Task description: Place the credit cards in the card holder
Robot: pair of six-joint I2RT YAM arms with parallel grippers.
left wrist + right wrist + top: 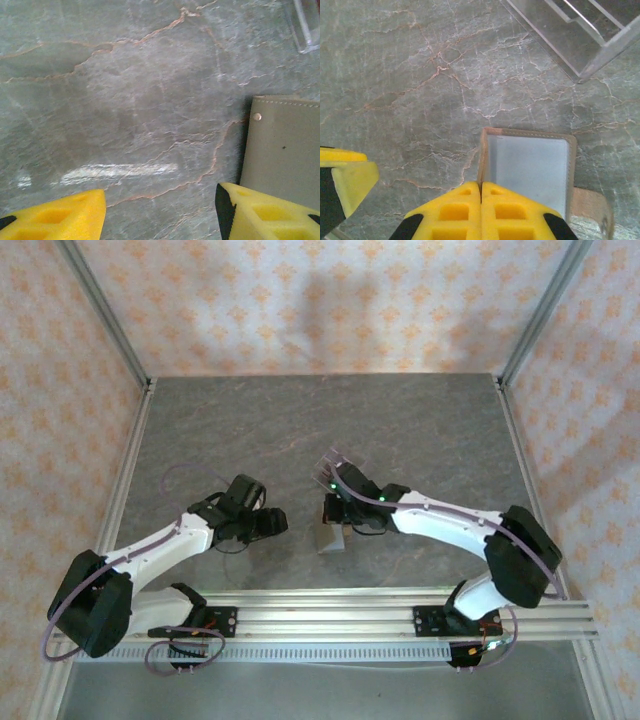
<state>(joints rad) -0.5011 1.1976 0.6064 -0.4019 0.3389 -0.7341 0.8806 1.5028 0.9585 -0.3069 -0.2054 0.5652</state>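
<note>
Right gripper (481, 187) is seen closed, yellow fingers (455, 212) pressed together on the near left edge of the card holder (527, 167), which is found opened on the grey marbled table (300, 420) between the two arms, its pale inner panel exposed. Left gripper (160, 192) is noted open just beside the holder's snap side, with nothing between its fingers. A clear slotted stand (580, 35) is set just beyond the holder.
</note>
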